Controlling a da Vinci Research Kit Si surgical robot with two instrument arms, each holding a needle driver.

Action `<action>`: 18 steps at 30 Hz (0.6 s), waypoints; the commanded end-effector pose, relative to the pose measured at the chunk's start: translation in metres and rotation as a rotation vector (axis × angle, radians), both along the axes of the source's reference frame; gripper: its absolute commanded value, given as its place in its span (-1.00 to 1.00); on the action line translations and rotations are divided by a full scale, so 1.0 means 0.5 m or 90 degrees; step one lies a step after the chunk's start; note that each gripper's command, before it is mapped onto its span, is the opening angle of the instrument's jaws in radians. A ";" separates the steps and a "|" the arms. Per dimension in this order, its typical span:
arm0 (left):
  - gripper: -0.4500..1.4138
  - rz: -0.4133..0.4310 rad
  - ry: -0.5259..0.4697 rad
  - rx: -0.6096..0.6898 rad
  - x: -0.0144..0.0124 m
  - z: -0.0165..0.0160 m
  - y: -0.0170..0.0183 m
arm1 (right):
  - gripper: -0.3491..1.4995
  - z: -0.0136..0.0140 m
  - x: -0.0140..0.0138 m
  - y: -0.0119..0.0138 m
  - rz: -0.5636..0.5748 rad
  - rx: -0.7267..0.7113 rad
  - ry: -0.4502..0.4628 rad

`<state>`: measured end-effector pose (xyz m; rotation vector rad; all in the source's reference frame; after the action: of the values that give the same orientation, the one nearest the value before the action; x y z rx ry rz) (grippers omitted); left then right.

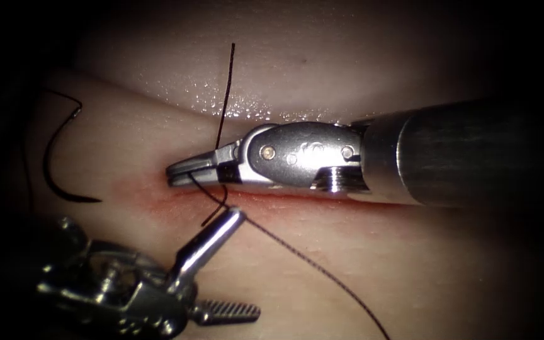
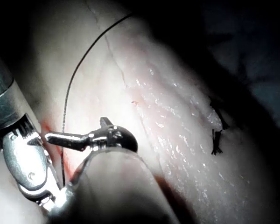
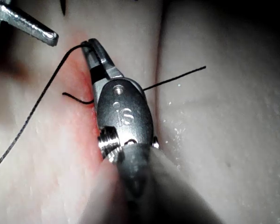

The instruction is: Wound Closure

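Red fluid [image 1: 158,196] marks the cut [image 1: 297,200] in the tissue [image 1: 127,145]. From above, the right end effector [image 1: 181,173] lies flat along the cut, closed on the thread [image 1: 225,107]. The left end effector [image 1: 243,264] is wide open, holding nothing. The curved needle [image 1: 55,170] lies loose on the tissue, left of the cut.

Left wrist view: the thread [image 2: 77,74] runs down beside the open left end effector [image 2: 70,137].

Right wrist view: the right end effector [image 3: 89,45] points up, pinching thread [image 3: 42,98].

tissue [image 1: 127,164] | needle [image 1: 55,157] lying free, left of cut [image 1: 297,200]
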<state>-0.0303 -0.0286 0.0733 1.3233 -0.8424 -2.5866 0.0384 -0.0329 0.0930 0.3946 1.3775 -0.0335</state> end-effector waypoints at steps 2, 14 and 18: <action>0.42 -0.010 0.012 -0.001 -0.0023 0.0019 -0.0004 | -1.00 0.0012 0.0029 0.0016 0.001 0.004 -0.009; 0.26 -0.037 -0.007 -0.048 -0.0089 0.0033 -0.0017 | -1.00 0.0034 0.0054 0.0039 0.004 0.020 -0.042; 0.26 -0.033 -0.019 -0.064 -0.0100 0.0021 -0.0021 | -1.00 0.0039 0.0054 0.0036 0.004 0.021 -0.044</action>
<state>-0.0349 -0.0293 0.0738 1.3372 -1.0207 -2.5262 0.0403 -0.0310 0.0945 0.4175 1.3086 0.0144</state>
